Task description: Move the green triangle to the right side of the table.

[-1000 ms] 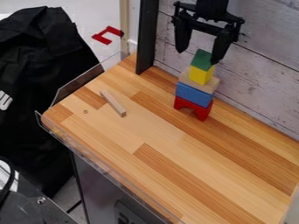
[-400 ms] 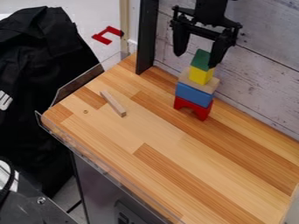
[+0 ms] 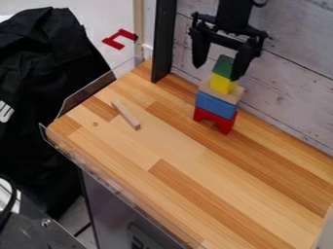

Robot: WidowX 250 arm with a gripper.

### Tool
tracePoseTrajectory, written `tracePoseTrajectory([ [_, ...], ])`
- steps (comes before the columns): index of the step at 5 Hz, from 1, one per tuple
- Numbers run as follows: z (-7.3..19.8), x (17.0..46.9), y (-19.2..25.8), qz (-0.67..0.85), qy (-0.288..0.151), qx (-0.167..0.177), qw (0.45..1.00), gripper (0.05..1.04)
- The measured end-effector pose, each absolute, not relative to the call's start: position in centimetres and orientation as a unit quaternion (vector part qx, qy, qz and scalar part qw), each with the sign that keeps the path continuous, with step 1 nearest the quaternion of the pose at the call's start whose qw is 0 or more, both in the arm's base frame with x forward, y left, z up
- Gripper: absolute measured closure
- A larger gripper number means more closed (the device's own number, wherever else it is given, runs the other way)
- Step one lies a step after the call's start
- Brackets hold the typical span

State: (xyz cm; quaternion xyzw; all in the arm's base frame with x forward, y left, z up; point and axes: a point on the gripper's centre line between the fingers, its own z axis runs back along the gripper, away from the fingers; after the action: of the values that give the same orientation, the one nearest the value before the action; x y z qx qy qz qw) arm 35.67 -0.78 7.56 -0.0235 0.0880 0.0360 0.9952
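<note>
At the upper right of the view the gripper (image 3: 217, 72) hangs open over the top of a block tower. The green triangle (image 3: 223, 65) sits highest in the tower, between the two spread fingers; the right finger partly covers its right edge. Whether either finger touches it, I cannot tell. Beneath it, a yellow block (image 3: 222, 84) stands on the tower. The wooden table (image 3: 189, 165) carries the tower near its back edge.
Below the yellow block are a natural wood piece (image 3: 233, 97), a blue block (image 3: 216, 104) and a red arch (image 3: 224, 124). A wood stick (image 3: 126, 115) lies left. A black post (image 3: 164, 41) and a plank wall (image 3: 292, 73) stand behind.
The gripper has come down a little, its fingers now lower around the green triangle. The block tower has not moved.
</note>
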Motion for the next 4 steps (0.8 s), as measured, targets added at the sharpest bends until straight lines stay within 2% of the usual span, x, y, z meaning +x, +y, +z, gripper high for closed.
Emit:
tracePoseTrajectory([
  [1, 6.99, 35.81, -0.85, 0.037, 0.094, -0.025, 0.995, 0.084],
  [2, 6.98, 35.94, -0.99, 0.04, 0.09, -0.031, 0.995, 0.129],
  [3, 6.97, 36.28, -0.92, 0.045, 0.081, -0.039, 0.995, 0.402],
  [4, 6.96, 36.35, -0.89, 0.049, 0.078, -0.039, 0.995, 0.521],
])
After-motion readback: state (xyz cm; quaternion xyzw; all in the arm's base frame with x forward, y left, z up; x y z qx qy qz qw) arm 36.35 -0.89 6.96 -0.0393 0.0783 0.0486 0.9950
